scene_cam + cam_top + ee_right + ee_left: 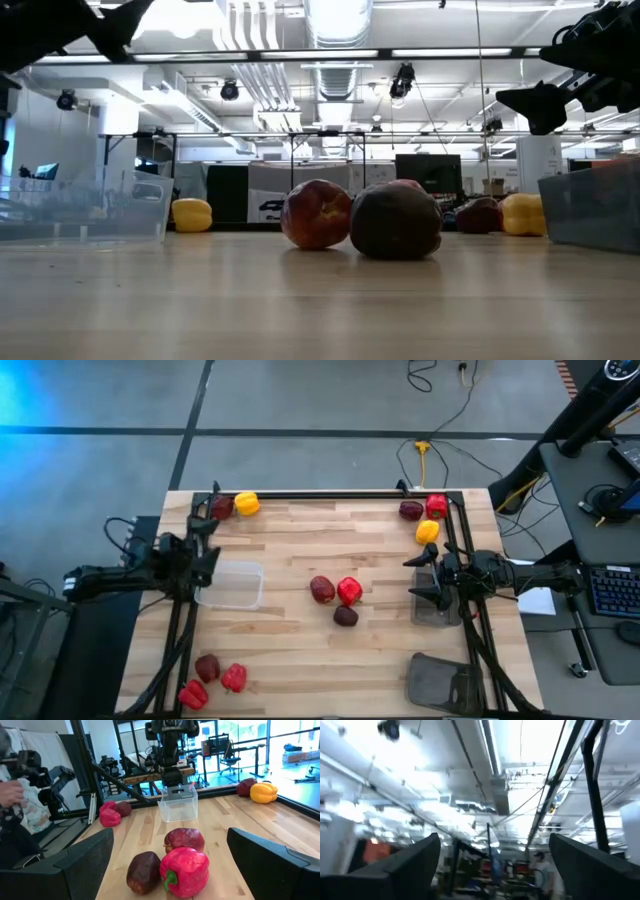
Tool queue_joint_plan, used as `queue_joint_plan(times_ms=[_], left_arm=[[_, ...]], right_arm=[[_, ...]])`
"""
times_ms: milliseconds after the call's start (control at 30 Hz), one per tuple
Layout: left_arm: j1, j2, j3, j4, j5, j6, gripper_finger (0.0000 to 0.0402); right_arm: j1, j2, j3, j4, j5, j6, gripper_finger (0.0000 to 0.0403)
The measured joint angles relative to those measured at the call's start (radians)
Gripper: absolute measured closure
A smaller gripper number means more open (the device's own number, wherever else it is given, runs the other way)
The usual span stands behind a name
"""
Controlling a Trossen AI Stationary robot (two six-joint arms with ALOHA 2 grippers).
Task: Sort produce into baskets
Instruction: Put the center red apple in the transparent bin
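Three pieces of produce lie mid-table: a maroon one point(322, 589), a bright red one point(349, 591) and a dark maroon one point(346, 616); the right wrist view shows them close, with the red one point(185, 871) nearest. Other groups lie at the far left point(234, 505), far right point(425, 515) and near left point(212, 680). A clear tray point(232, 585) stands at the left, a translucent tray point(437, 607) at the right and a dark grey tray point(440, 680) at the near right. My left gripper point(208, 550) is open and empty, raised beside the clear tray. My right gripper point(417, 578) is open and empty, raised, facing the middle produce.
A black frame point(330, 493) runs along the table's far edge and down both sides. Bare wood lies between the middle produce and the trays. A person point(10, 795) is beyond the table's near side. A desk with a keyboard point(610, 590) is off the right.
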Motion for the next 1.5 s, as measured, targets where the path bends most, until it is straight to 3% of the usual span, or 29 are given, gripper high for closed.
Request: queue_joint_plan(times_ms=[133,300,433,600,733,900,1033,1200,1300,1433,1500], left_arm=[[0.000,0.200,0.109,0.008,-0.028,-0.149,0.0047],[-0.001,0.420,0.304,-0.080,-0.009,-0.231,0.0047],[-0.001,0.528,0.456,-0.305,0.132,-0.337,0.0047],[-0.001,0.600,0.592,-0.562,0.417,-0.362,0.0047],[-0.016,0.681,0.644,-0.597,0.423,-0.359,0.0047],[-0.017,0.799,0.711,-0.603,0.420,-0.250,0.0047],[-0.019,0.918,0.794,-0.607,0.420,-0.303,0.0047],[-0.018,1.074,0.936,-0.788,0.298,-0.435,0.0047],[-0.019,1.165,1.038,-1.024,0.224,-0.472,0.0047],[-0.063,1.235,1.162,-1.472,-0.052,-0.700,0.0047],[-0.108,1.255,1.196,-1.615,-0.187,-0.871,0.0047]], right_arm=[[0.000,0.000,0.000,0.000,0.000,0.000,0.0021],[0.000,0.000,0.000,0.000,0.000,0.000,0.0021],[0.000,0.000,0.000,0.000,0.000,0.000,0.0021],[0.000,0.000,0.000,0.000,0.000,0.000,0.0021],[0.000,0.000,0.000,0.000,0.000,0.000,0.0021],[0.000,0.000,0.000,0.000,0.000,0.000,0.0021],[0.000,0.000,0.000,0.000,0.000,0.000,0.0021],[0.000,0.000,0.000,0.000,0.000,0.000,0.0021],[0.000,0.000,0.000,0.000,0.000,0.000,0.0021],[0.000,0.000,0.000,0.000,0.000,0.000,0.0021],[0.000,0.000,0.000,0.000,0.000,0.000,0.0021]])
